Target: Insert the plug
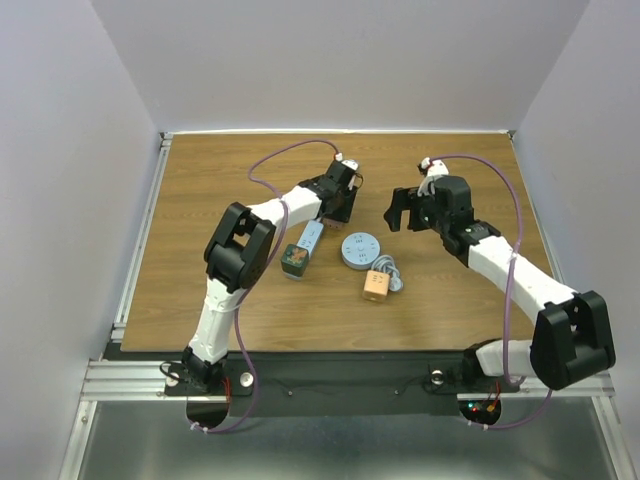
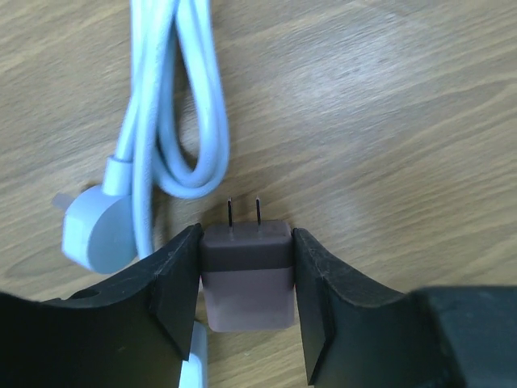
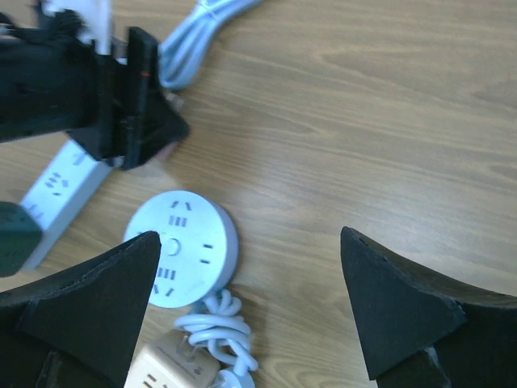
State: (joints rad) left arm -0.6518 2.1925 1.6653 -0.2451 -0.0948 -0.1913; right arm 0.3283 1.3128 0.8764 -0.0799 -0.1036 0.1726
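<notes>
1. The plug (image 2: 246, 279) – a small brownish adapter – sits clamped between the two fingers of the left gripper (image 2: 246, 242). Its two flat prongs (image 2: 258, 212) stick out past the fingertips toward the bare wood of the table (image 2: 404, 121).
2. In the top view this puts the plug at the far middle of the table, just beyond the far end of the white power strip (image 1: 311, 236). In the left wrist view only a white sliver shows at the bottom edge, so the strip's sockets lie to the near side of the prongs, not under them.
3. The strip's long axis runs from far-right to near-left, and a green adapter (image 1: 293, 260) already fills its near end.
4. A round socket hub (image 1: 360, 250) lies to the near right of the left gripper, with a tan cube socket (image 1: 376, 286) nearer again. A looped pale-blue cable (image 2: 174, 105) lies just beside the plug.
5. The right gripper (image 3: 249, 236) hangs wide and holds nothing, to the right of the hub. The left arm carries the plug and is the closer one to the strip – I judge the next move is to hand it over to the right gripper.
</notes>
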